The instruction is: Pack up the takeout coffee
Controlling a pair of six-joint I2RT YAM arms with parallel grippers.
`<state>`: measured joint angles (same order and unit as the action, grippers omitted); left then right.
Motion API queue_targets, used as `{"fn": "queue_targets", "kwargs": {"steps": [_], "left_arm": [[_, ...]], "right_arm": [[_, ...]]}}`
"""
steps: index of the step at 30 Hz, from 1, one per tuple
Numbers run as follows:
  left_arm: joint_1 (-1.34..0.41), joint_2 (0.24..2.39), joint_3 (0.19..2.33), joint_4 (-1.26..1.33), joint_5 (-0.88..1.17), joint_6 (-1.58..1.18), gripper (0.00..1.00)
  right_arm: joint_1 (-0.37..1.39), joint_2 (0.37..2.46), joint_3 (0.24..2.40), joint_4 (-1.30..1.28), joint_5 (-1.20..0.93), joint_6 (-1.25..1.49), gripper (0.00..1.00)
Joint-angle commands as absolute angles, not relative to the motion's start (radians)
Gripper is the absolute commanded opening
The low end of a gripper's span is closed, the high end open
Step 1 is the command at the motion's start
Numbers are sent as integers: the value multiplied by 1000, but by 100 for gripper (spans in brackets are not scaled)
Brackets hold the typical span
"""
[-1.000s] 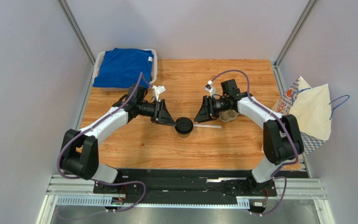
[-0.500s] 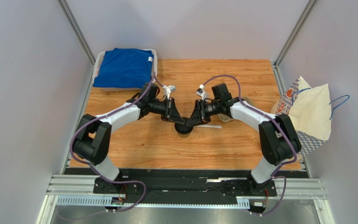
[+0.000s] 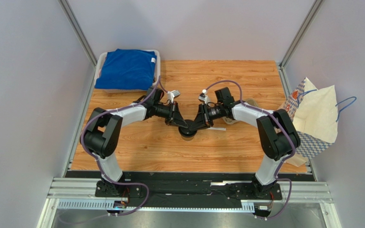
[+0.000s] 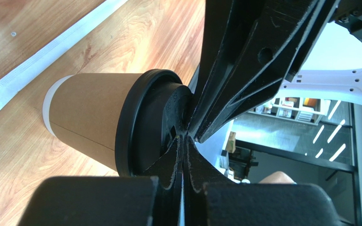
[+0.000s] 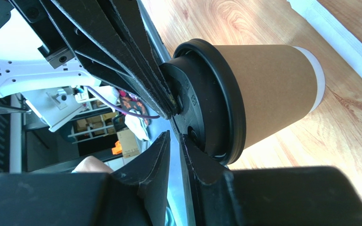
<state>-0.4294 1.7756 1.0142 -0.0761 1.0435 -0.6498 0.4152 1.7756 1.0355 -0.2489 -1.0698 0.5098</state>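
The takeout coffee (image 3: 187,134), a tan paper cup with a black lid (image 3: 187,127), stands upright mid-table. My left gripper (image 3: 181,124) is shut with nothing between its fingers, and its tips rest on the lid's top from the left. My right gripper (image 3: 194,125) is shut too, with only a thin slit between its fingers, and its tips touch the lid from the right. The left wrist view shows the cup (image 4: 88,117), its lid (image 4: 140,127) and my left gripper (image 4: 184,137). The right wrist view shows the cup (image 5: 272,89), its lid (image 5: 216,99) and my right gripper (image 5: 174,137).
A white wrapped straw (image 3: 214,128) lies just right of the cup. A brown pulp carrier (image 3: 233,119) sits under the right arm. A patterned paper bag (image 3: 317,114) stands at the right edge. A white tray with blue cloth (image 3: 125,69) is at the back left.
Both grippers moved inward from either side of the cup and now meet on its lid. The cup has stayed in place.
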Motion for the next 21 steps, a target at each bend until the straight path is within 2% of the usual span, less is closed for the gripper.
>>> {"fn": "queue_targets", "kwargs": {"steps": [1,3,10,13,17,21], "left_arm": [[-419,1833,988,-127,930,-586,0],[-419,1818,1002,-110,960,-589,0],[-445,1694,1040,54,1057,-673,16],[-457,1657,1049,87,1075,-718,19],[-439,1599,1060,29,1065,-698,22],[-379,1533,1039,-129,974,-598,20]], "right_arm": [[399,1859,1009,-287,-916,448,23],[396,1855,1014,-291,-930,442,23],[439,1743,1129,-343,-1005,396,30],[439,1689,1173,-362,-1028,413,33],[431,1600,1175,-414,-1029,419,37],[388,1516,1068,-440,-965,419,37]]}}
